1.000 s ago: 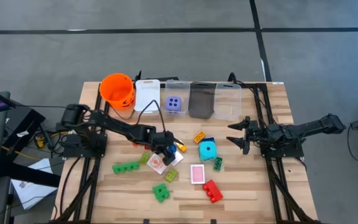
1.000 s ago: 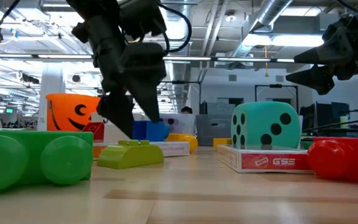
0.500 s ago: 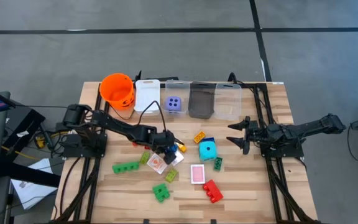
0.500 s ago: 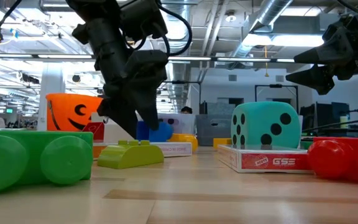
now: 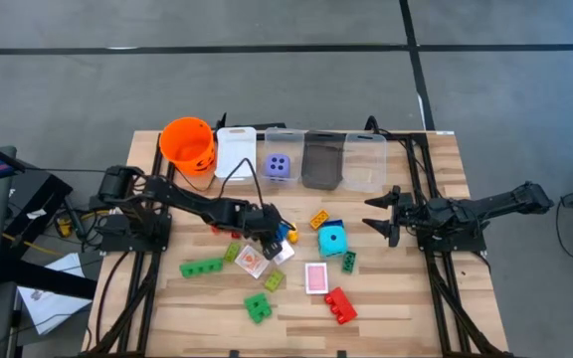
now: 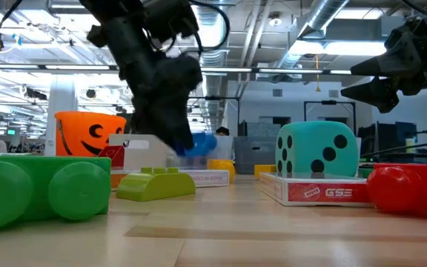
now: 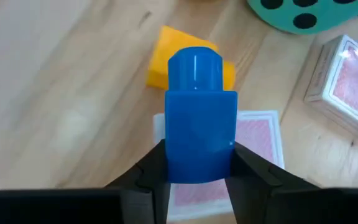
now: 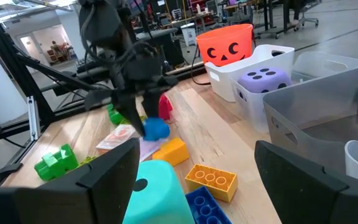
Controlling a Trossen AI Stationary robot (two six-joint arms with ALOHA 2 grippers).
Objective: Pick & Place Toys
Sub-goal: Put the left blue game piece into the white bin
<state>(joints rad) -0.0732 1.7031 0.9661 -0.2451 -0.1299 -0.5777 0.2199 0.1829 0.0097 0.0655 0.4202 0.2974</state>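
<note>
A small blue brick [image 7: 197, 127] with a round stud sits between the fingers of my left gripper [image 7: 197, 177], which is shut on it near the table's middle [image 5: 279, 237]. Just beneath lie a pink-backed card [image 7: 257, 140] and a yellow piece [image 7: 163, 62]. Around them on the table rest a cyan die [image 5: 332, 240], a yellow brick [image 5: 319, 220], another card [image 5: 315, 277], a red brick [image 5: 340, 305] and green bricks [image 5: 201, 268]. My right gripper [image 5: 374, 216] hangs open above the table's right side, holding nothing. My left gripper pinches the blue brick's two flat side faces [image 7: 174, 162] between its two fingers [image 7: 146, 180], at the end away from the stud. It comes slanting down from the table's left side. The brick points away along the fingers and looks just clear of the card.
Along the far edge stand an orange pumpkin-face bucket [image 5: 188, 144], a white bin [image 5: 235, 151], a bin with a purple die [image 5: 280, 165], a dark bin [image 5: 321, 159] and a clear bin [image 5: 364, 159]. A card box [image 7: 347, 87] lies beside the cyan die.
My left gripper has shut on the blue brick and rolled its wrist. The brick has come up a little off the table and shifted slightly toward the far edge. My right gripper has kept still.
</note>
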